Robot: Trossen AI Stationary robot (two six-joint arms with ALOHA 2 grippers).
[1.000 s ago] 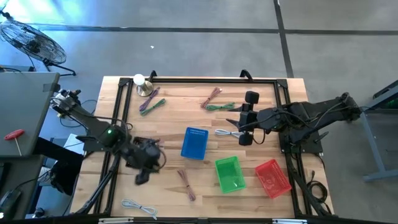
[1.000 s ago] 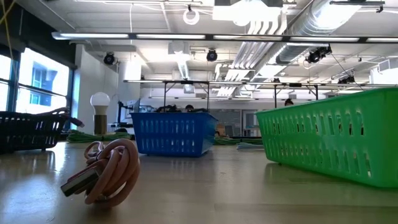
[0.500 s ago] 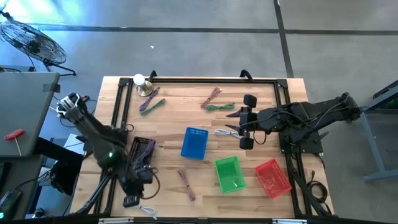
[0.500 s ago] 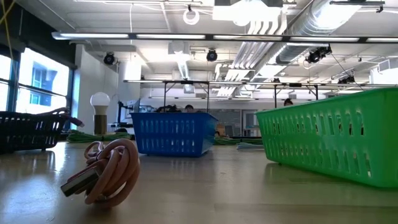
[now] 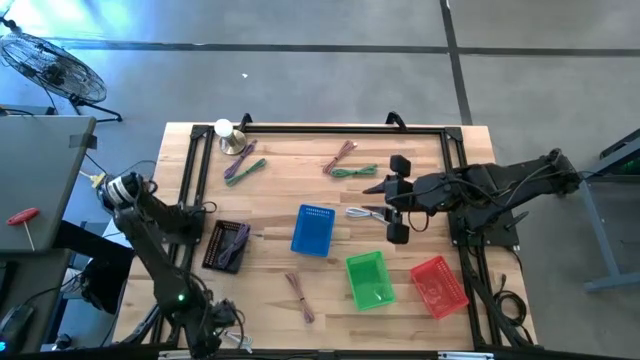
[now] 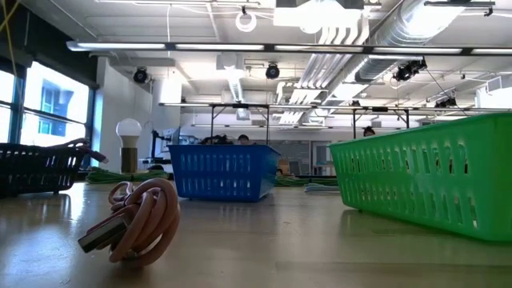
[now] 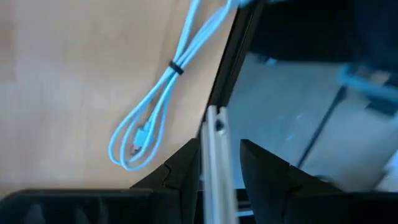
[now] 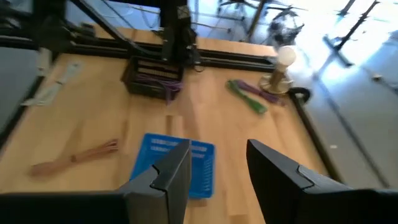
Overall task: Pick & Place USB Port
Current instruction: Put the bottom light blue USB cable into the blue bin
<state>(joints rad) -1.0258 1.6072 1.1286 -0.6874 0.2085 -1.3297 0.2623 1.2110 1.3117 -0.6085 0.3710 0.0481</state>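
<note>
A round floor fan [image 5: 55, 62] stands at the upper left of the high view, on the grey floor. A small lamp with a white bulb [image 5: 224, 131] sits at the counter's [image 5: 270, 200] upper-left corner. What looks like a red-handled tool [image 5: 22, 218] lies at the far left.

Both arms are dark and jointed. The left arm [image 5: 160, 255] carries a small green light; the right arm [image 5: 500, 185] trails black cables.
</note>
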